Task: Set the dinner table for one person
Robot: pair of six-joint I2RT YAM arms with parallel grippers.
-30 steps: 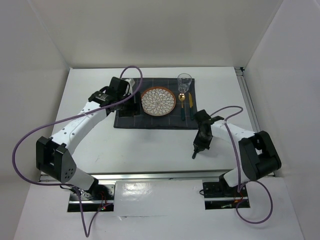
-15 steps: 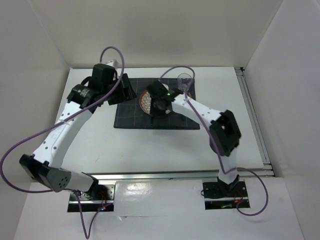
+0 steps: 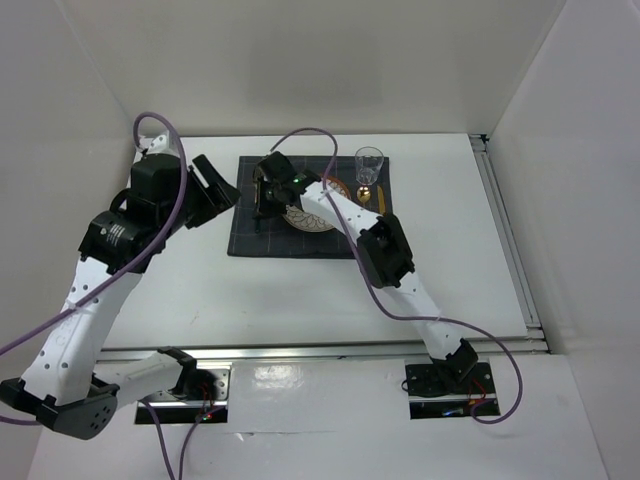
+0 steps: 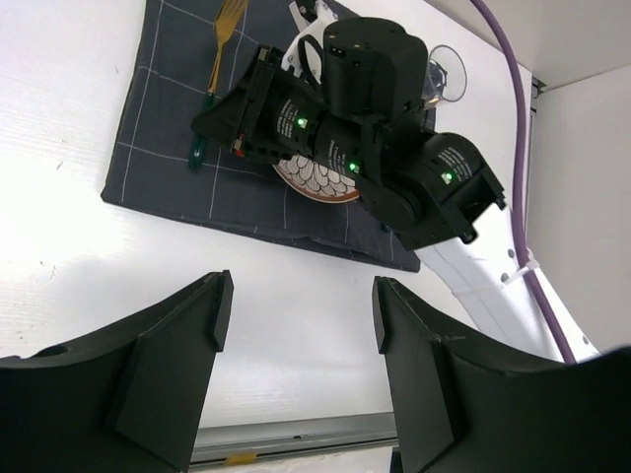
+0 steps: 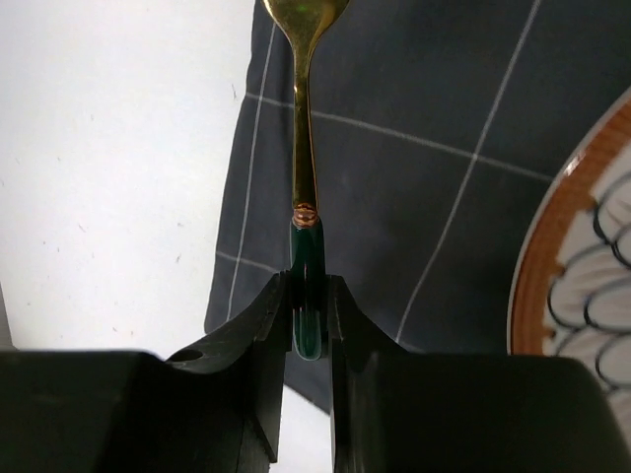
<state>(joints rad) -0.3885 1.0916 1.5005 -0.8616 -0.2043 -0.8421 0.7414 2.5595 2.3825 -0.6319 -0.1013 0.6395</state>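
The white dinner table [image 3: 450,270] carries a dark grey checked cloth [image 3: 250,240]. On the cloth stand a patterned plate with an orange rim [image 3: 318,216], a clear glass [image 3: 369,164] and a gold spoon [image 3: 365,193]. My right gripper [image 5: 308,286] is shut on the green handle of a gold fork [image 5: 304,148]. It holds the fork over the cloth's left part, left of the plate [image 5: 582,256]. The left wrist view shows the fork [image 4: 222,49] low along the cloth [image 4: 168,99]; I cannot tell if it touches. My left gripper [image 4: 296,315] is open and empty, raised over the table left of the cloth.
Silver rails run along the table's right edge [image 3: 500,215] and near edge [image 3: 330,350]. White walls close in the left, back and right sides. The right arm [image 3: 345,215] stretches across the plate. Purple cables loop above both arms.
My right gripper has swung from the table's right front, across the plate, to the cloth's left part. My left arm has pulled back from the cloth and risen to the left.
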